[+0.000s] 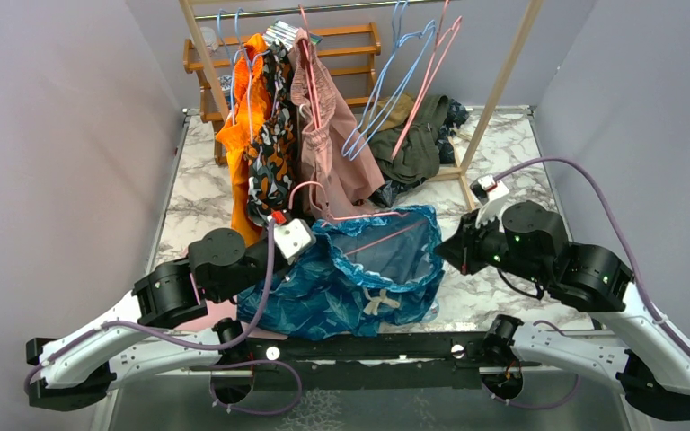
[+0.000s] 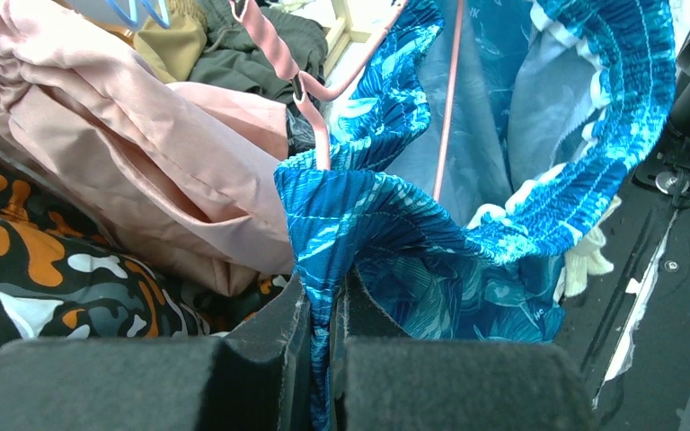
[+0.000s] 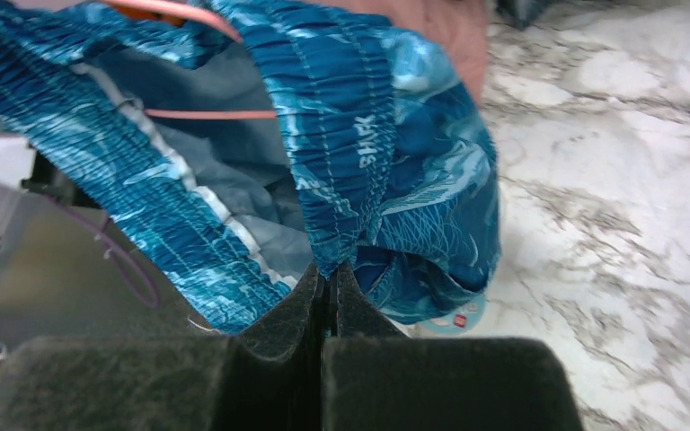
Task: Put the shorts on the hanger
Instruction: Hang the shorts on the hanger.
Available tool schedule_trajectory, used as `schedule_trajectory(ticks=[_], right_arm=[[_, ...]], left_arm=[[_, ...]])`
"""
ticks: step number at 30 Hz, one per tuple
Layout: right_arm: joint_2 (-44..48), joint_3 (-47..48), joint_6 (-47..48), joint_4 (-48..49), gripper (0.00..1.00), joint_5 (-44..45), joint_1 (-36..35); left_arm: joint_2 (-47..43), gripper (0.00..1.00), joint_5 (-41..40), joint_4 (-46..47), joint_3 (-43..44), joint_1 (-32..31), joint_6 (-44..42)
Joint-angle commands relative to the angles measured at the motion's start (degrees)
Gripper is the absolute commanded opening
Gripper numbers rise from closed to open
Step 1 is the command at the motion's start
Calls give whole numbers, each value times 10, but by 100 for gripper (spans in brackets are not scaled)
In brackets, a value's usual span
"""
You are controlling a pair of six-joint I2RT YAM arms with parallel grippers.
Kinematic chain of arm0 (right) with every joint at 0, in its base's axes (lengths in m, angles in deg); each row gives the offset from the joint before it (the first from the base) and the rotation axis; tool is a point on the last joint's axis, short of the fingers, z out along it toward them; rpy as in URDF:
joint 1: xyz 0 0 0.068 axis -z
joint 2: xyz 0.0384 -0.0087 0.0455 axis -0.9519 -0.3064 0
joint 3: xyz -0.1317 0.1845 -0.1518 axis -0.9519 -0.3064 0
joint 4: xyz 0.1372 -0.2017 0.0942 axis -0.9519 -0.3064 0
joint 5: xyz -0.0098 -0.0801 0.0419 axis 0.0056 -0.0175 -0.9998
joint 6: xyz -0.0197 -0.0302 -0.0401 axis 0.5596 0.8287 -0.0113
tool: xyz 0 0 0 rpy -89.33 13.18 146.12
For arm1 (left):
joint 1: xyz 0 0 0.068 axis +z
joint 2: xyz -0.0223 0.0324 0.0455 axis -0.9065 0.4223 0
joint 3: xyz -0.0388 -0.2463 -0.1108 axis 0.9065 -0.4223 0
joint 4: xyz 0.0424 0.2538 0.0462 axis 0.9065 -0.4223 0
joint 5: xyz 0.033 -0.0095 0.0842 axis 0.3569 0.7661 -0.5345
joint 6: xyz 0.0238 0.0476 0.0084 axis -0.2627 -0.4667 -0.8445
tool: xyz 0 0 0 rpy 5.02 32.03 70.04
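Note:
The teal-blue leaf-print shorts (image 1: 359, 278) hang stretched between my two grippers just above the near table edge, waist opening upward, white drawstring (image 1: 379, 301) dangling in front. The pink hanger (image 1: 368, 215) sits inside the waist opening, its hook (image 1: 304, 191) sticking up at the left end. My left gripper (image 1: 313, 238) is shut on the left end of the waistband (image 2: 323, 224), with a pink hanger arm (image 2: 449, 108) running inside the shorts. My right gripper (image 1: 440, 250) is shut on the right end of the waistband (image 3: 337, 162), the hanger (image 3: 211, 114) showing behind it.
On the rail behind hang orange shorts (image 1: 238, 135), orange-black patterned shorts (image 1: 269, 153) and dusty-pink shorts (image 1: 328, 135), close to the left gripper. Light blue hangers (image 1: 386, 90) and a pink one hang further right. Olive clothes (image 1: 418, 139) lie by the wooden rack leg (image 1: 494, 99).

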Motion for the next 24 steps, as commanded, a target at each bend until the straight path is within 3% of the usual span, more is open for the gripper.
schedule_trajectory(ticks=[1, 7, 11, 18, 24], right_arm=[[-3, -9, 41, 63, 1, -116, -4], [25, -3, 42, 119, 1, -130, -4], [54, 10, 24, 142, 1, -64, -3], [59, 31, -16, 113, 1, 88, -4], [34, 29, -22, 105, 1, 90, -4]], left_arm=[[-13, 0, 5, 49, 26, -1, 0], [-2, 0, 2, 25, 25, 0, -9], [10, 0, 21, 3, 21, 0, -9], [34, 0, 132, -14, 20, -1, 1], [43, 0, 207, -14, 26, 0, 13]])
